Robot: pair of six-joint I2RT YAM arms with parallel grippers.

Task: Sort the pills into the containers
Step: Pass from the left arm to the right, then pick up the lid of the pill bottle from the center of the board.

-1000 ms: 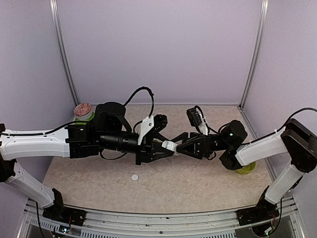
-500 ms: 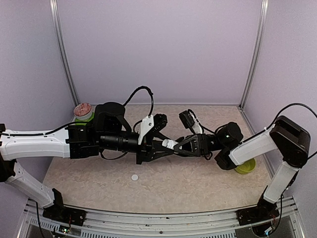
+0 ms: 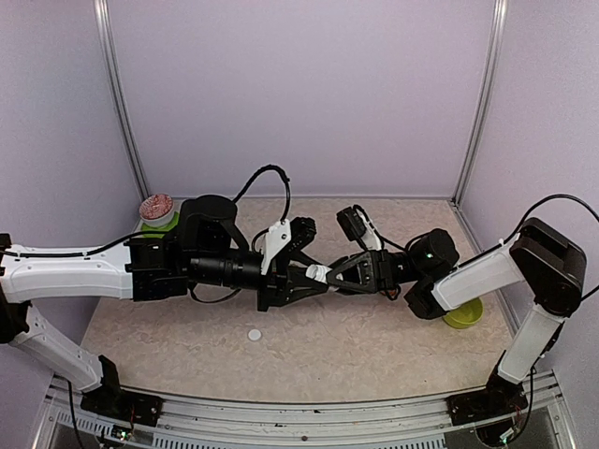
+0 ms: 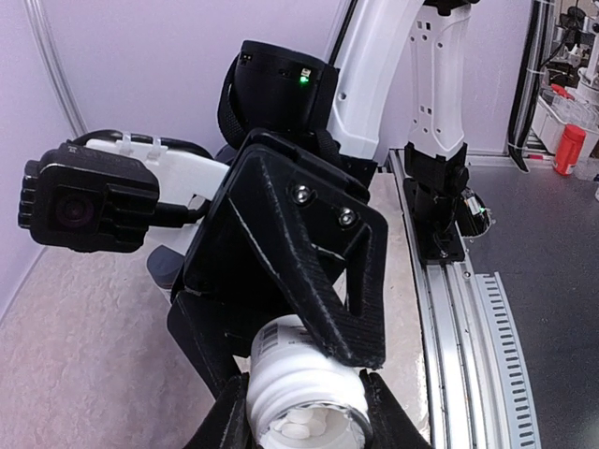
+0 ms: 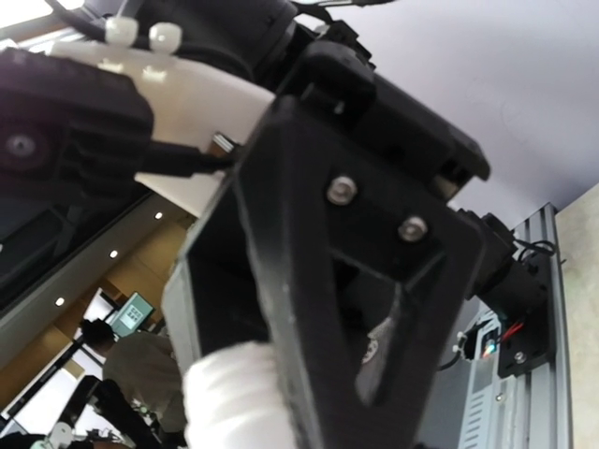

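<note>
**A:** How's the pill bottle (image 4: 304, 398) expected to handle?

**B:** Light, stiff plastic is the guess, with a label that's probably a bit slick. It's pinched at the threaded neck between the fingers of the left gripper (image 3: 301, 278) and held up off the table (image 3: 356, 346). The mouth is open (something pale is seen inside, probably pills (image 4: 298, 432)), so it shouldn't be tipped or crushed.

**A:** And the right gripper (image 3: 335, 272)?

**B:** Its fingers are set either side of the labelled body, just past the left fingertips. Whether contact has been made can't be told. The body is where it'd best be taken, square across and clear of the threads. The containers can be made out in the top view.
</note>
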